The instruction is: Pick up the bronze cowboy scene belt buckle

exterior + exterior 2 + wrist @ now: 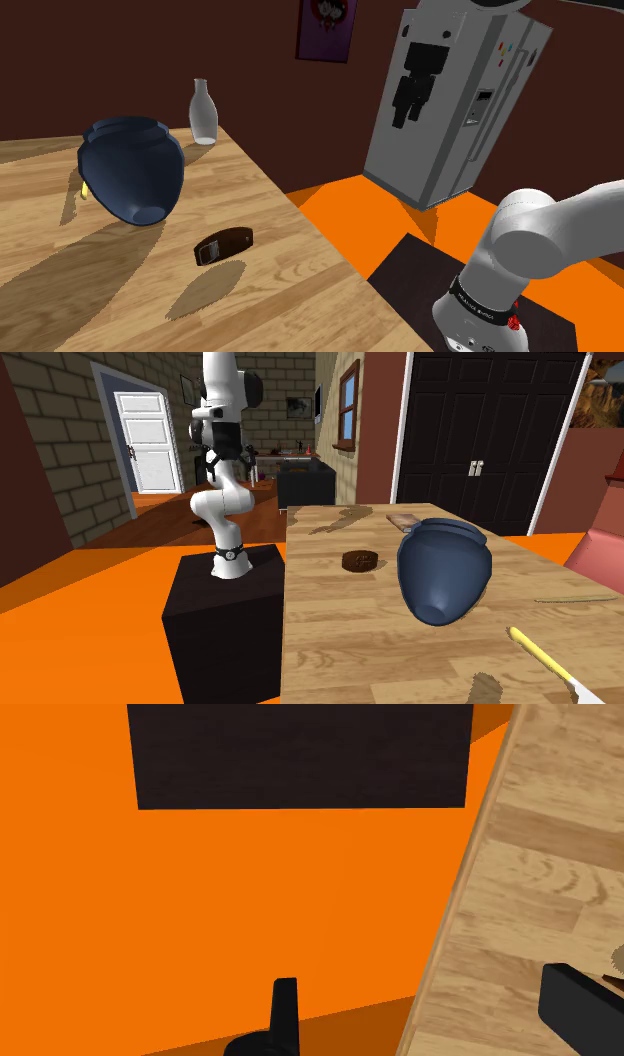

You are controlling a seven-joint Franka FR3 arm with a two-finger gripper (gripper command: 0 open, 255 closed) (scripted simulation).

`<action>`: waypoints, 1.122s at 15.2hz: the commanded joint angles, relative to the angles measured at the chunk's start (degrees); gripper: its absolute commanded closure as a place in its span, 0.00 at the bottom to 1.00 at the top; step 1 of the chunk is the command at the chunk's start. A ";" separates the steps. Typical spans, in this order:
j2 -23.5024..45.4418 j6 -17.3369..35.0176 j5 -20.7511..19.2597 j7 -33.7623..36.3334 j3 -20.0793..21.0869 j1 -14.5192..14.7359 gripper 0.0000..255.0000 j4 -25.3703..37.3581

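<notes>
While the buckle lies untouched on the wooden table, near the dark blue pot, the gripper hangs high and well apart from it. I'd say the reach hasn't begun. Second exterior view: the arm is folded upright over its stand. Wrist view: fingers wide apart, empty, by the table's edge. Next, swing across and descend.

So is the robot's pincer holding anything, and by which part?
Nothing is held. The black pincer stands open and empty, while the dark brown oval belt buckle lies untouched on the light wooden table.
</notes>
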 commanded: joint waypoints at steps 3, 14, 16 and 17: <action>0.43 1.51 1.89 4.07 2.80 0.12 0.00 -1.12; 9.71 11.61 10.11 26.20 18.66 -0.10 0.00 -1.22; 12.60 13.64 10.80 30.28 21.64 -0.55 0.00 -0.13; 14.18 14.65 11.00 32.34 23.15 -0.83 0.00 0.54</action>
